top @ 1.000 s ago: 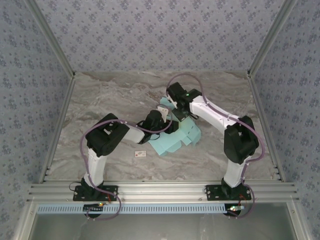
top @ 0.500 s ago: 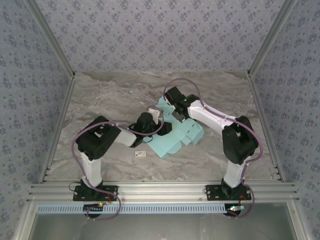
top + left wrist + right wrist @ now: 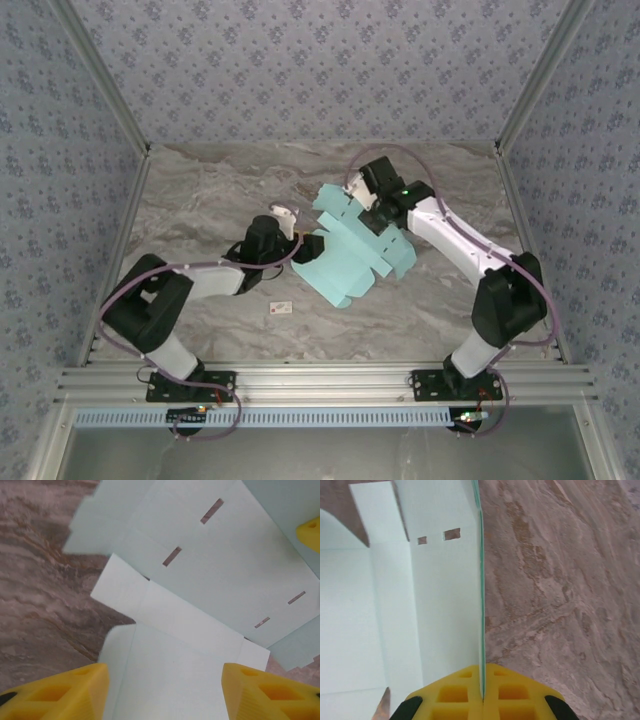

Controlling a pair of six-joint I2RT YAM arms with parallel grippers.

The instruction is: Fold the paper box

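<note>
Bench (image 3: 200, 190) — grey-brown marbled top, stone-look, matte and veined. Walls (image 3: 300, 60) — three sides, pale blue-grey wallpaper with small repeating floral sprigs. Corner posts (image 3: 100, 75) and near-edge rails (image 3: 320, 380): slotted aluminium. Pale blue slotted strip (image 3: 320, 415) below the rails. Light even and soft, shadows faint.

Marbled grey-brown table (image 3: 200, 190), flat mint paper box (image 3: 345, 265) mid-surface, small white tag (image 3: 281, 308) near it

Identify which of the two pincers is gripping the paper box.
The right pincer: it is pinched shut on the edge of the paper box, while the left pincer stands open over the sheet, holding nothing.
</note>
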